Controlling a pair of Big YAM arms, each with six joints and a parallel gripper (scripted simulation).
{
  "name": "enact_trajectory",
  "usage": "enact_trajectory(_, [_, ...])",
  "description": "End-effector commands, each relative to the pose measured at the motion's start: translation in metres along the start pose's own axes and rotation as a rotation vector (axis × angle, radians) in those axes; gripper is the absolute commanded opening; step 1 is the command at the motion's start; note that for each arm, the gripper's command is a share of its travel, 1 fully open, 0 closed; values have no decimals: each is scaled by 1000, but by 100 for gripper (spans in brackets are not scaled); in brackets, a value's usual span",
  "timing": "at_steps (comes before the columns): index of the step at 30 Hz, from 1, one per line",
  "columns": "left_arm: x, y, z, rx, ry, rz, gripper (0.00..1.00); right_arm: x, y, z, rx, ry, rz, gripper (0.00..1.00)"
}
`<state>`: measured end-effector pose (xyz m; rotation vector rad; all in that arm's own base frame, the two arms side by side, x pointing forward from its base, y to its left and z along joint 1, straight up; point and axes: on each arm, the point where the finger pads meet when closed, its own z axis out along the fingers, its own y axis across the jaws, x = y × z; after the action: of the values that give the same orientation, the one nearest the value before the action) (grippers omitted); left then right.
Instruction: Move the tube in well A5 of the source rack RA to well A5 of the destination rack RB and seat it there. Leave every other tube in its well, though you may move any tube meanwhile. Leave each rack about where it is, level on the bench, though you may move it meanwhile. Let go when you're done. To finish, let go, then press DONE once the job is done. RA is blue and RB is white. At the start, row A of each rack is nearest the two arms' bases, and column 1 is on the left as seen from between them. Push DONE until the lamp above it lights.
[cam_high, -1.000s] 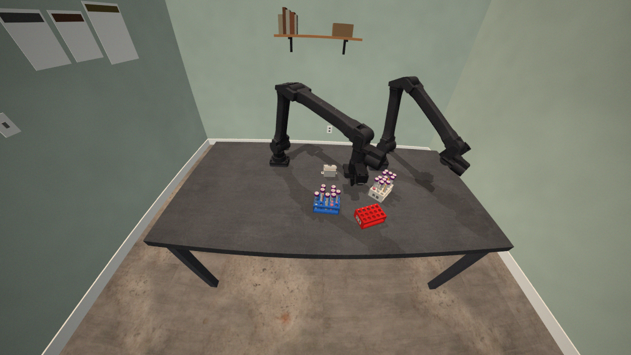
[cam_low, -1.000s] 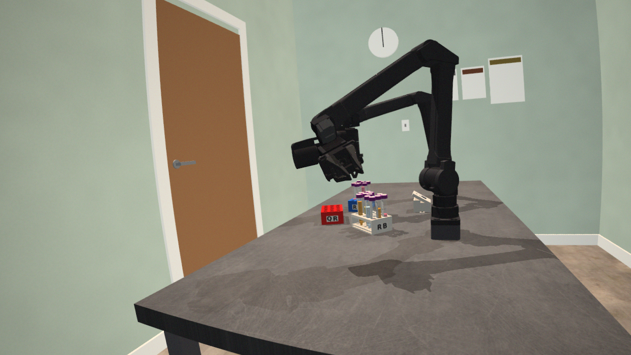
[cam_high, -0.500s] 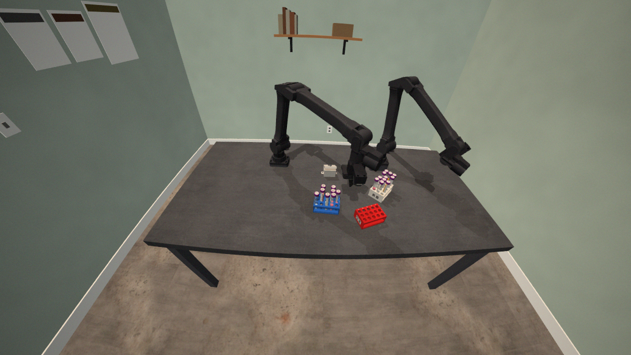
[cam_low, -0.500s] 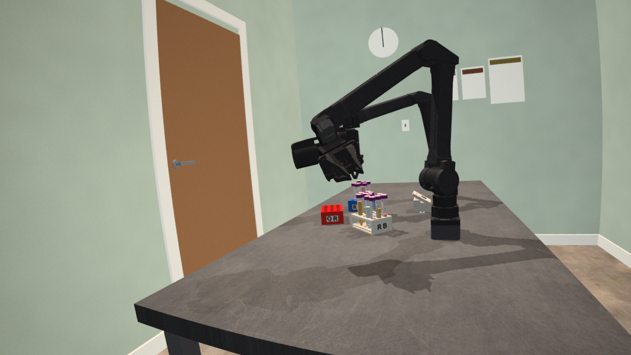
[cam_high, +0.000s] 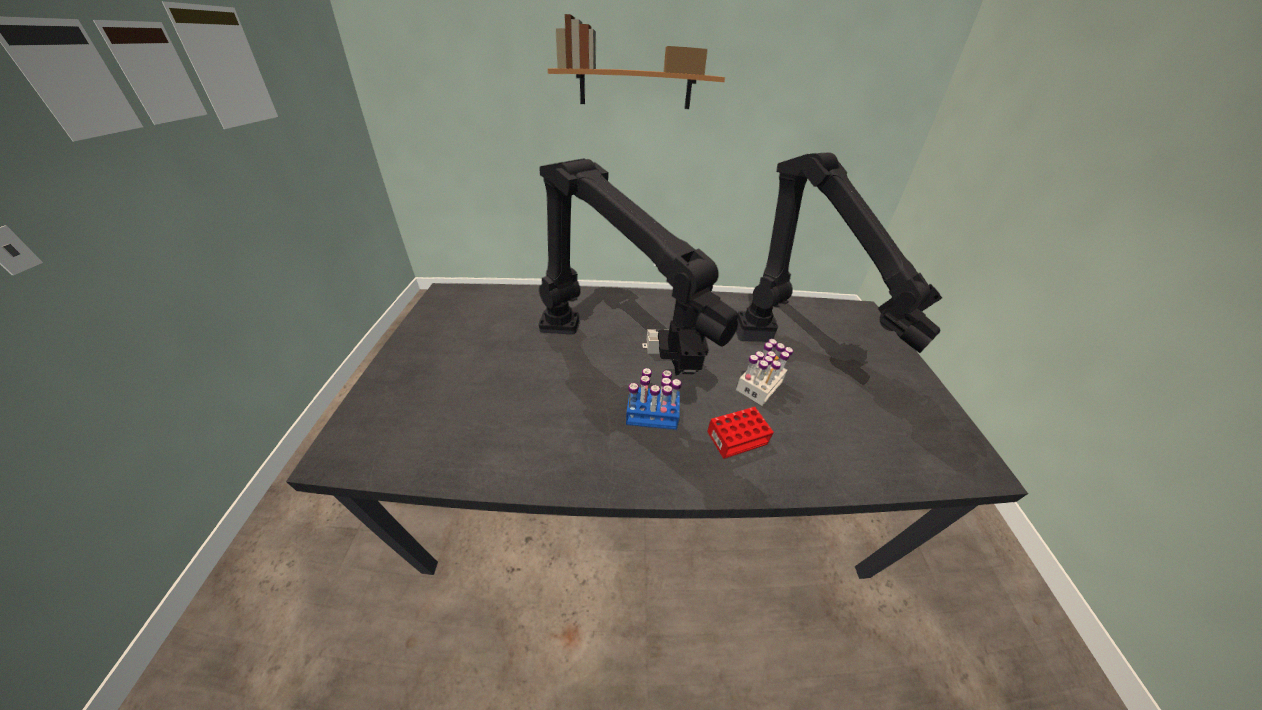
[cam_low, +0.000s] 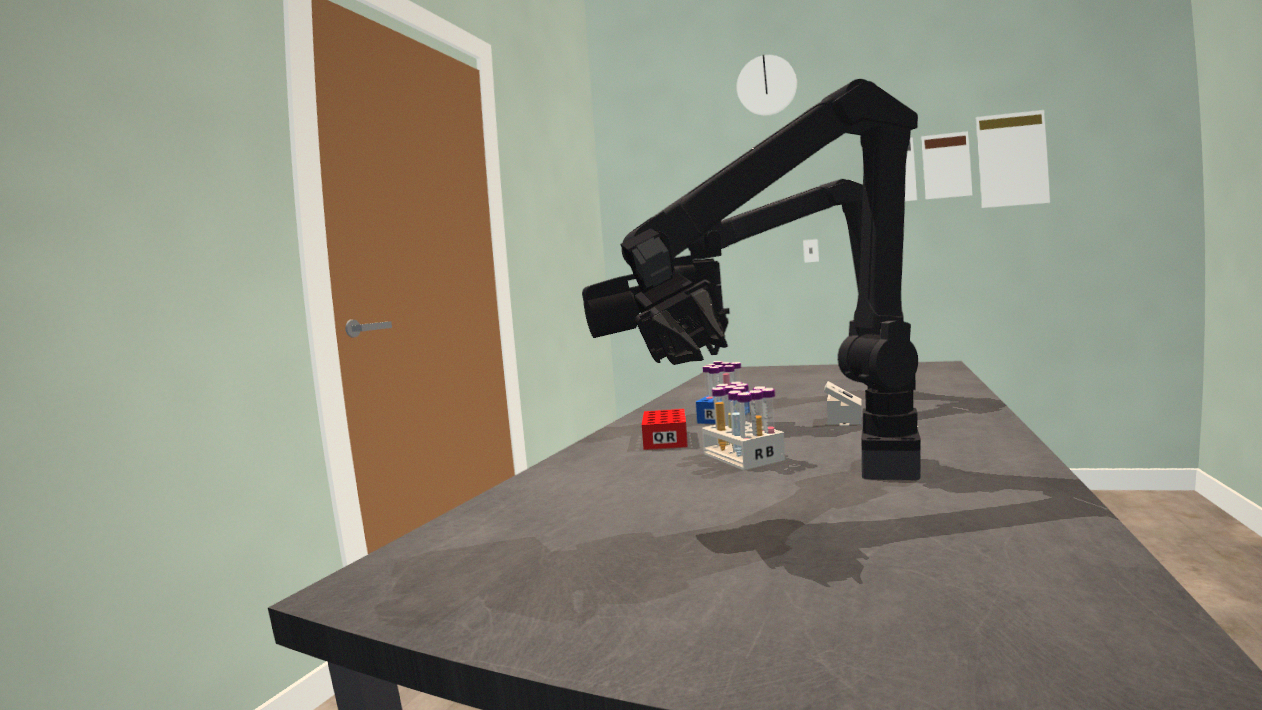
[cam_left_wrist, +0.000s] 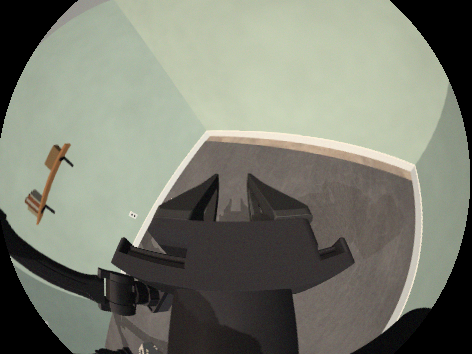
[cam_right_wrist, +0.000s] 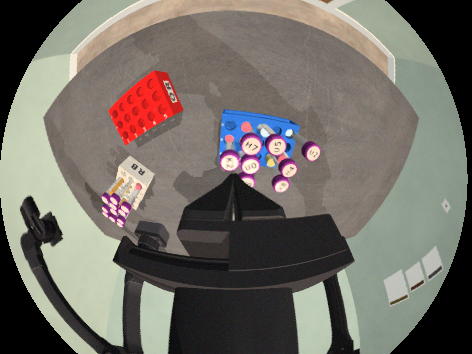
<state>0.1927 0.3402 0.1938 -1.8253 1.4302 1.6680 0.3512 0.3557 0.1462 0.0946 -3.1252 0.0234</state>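
Observation:
The blue rack RA holds several purple-capped tubes; I cannot tell which one stands in A5. The white rack RB also holds several tubes. My right gripper is shut and empty. It hangs just behind the blue rack, close to its nearest tubes. My left gripper is partly open and empty. It is raised over bare table, away from both racks. In the exterior view it hides the right gripper.
A red rack marked QR stands empty in front of the two racks. A small white button box sits behind the blue rack, near the arm bases. The dark table is wide.

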Motion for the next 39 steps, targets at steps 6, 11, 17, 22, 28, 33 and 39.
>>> enact_trajectory(6, [-12,-4,-3,8,-3,-29,30,-9,4,-40,-63,-72,-37,0])
enact_trajectory(11, [-12,-4,-3,8,-3,-29,30,-15,-3,-40,-63,-73,-18,0])
enact_trajectory(17, [-12,-4,-3,8,-3,-29,30,-13,-1,-40,-63,-73,-21,0])
enact_trajectory(22, [-12,-4,-3,8,-3,-29,30,-13,-1,-40,-63,-73,-21,0])
enact_trajectory(28, [-12,-4,-3,8,-3,-29,30,-13,-1,-40,-63,-73,-21,0])
enact_trajectory(33, [-12,-4,-3,8,-3,-29,30,-13,-1,-40,-63,-73,-21,0])
enact_trajectory(39, [-12,-4,-3,8,-3,-29,30,-13,-1,-40,-63,-73,-21,0])
